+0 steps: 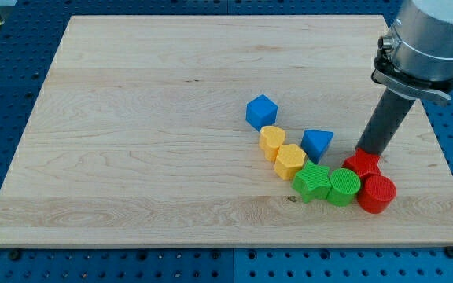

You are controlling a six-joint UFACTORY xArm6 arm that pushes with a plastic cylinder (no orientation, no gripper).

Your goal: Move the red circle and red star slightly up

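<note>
The wooden board (132,118) is seen lying on a blue perforated table (6,267), and all the blocks are gathered in its lower right part. The dark rod is seen coming down from the view's top right, and my tip (366,151) is planted at the upper edge of the red star (362,164), apparently touching it, though actual contact cannot be confirmed. No pincer is carried on this arm, so nothing is clenched or grasped; only the bare rod end is presented to the blocks.

The red star is found just above the red circle (377,193), the two touching, with the circle lowest and furthest to the view's right of the whole cluster. To the left of the red pair, a green round block (344,186) is pressed against them, and a green star-like block (314,181) is set right beside that.

Further up and left, a yellow hexagon (290,160) and a yellow heart-like block (272,141) are lined up in a diagonal, touching each other. A blue triangle (317,144) is placed just right of the yellow hexagon, between it and the rod. A blue cube (261,112) is seen at the top of the group, just above the yellow heart-like block
</note>
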